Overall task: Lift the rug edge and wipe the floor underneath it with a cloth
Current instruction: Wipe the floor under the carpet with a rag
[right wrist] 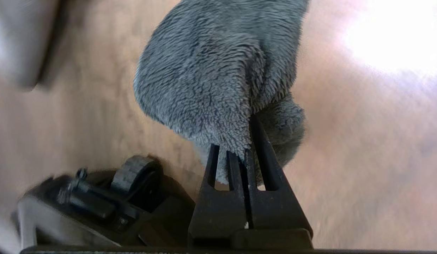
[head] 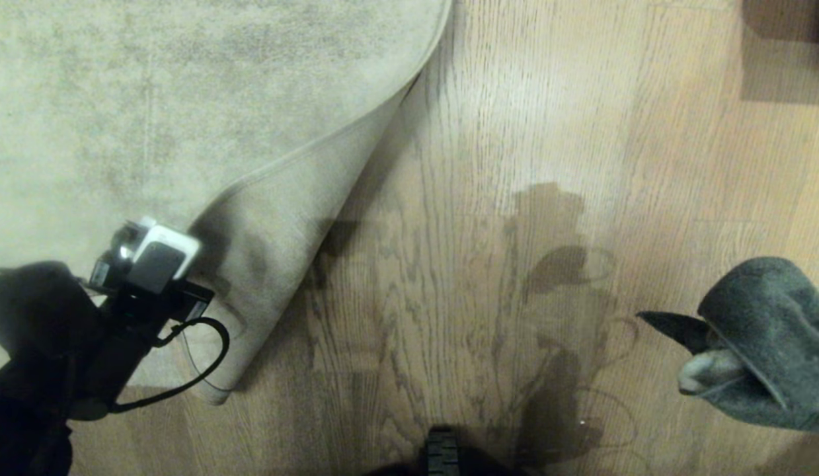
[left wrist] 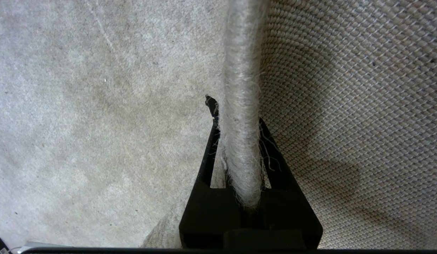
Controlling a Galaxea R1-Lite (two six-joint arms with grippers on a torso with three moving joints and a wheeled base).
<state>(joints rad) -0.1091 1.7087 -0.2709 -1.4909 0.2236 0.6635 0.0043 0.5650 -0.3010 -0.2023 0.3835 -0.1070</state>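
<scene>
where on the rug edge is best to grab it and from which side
Grip the thick bound border of the rug edge, coming in edge-on from the bare floor side, one finger on the pile, one on the woven backing. The border is a firm narrow ridge. The left gripper is shut on it that way, the corner folded back.

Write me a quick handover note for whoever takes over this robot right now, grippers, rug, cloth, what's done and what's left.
Left gripper: shut on the rug edge, holding the corner folded back over the rug, woven backing up.
Right gripper: shut on the cloth, held above the floor at the right of the head view, away from the rug.
Done: edge lifted, cloth in hand, bare floor exposed beside the fold.
Left: bring the cloth to the uncovered planks, wipe them, then lay the rug edge back down.
</scene>
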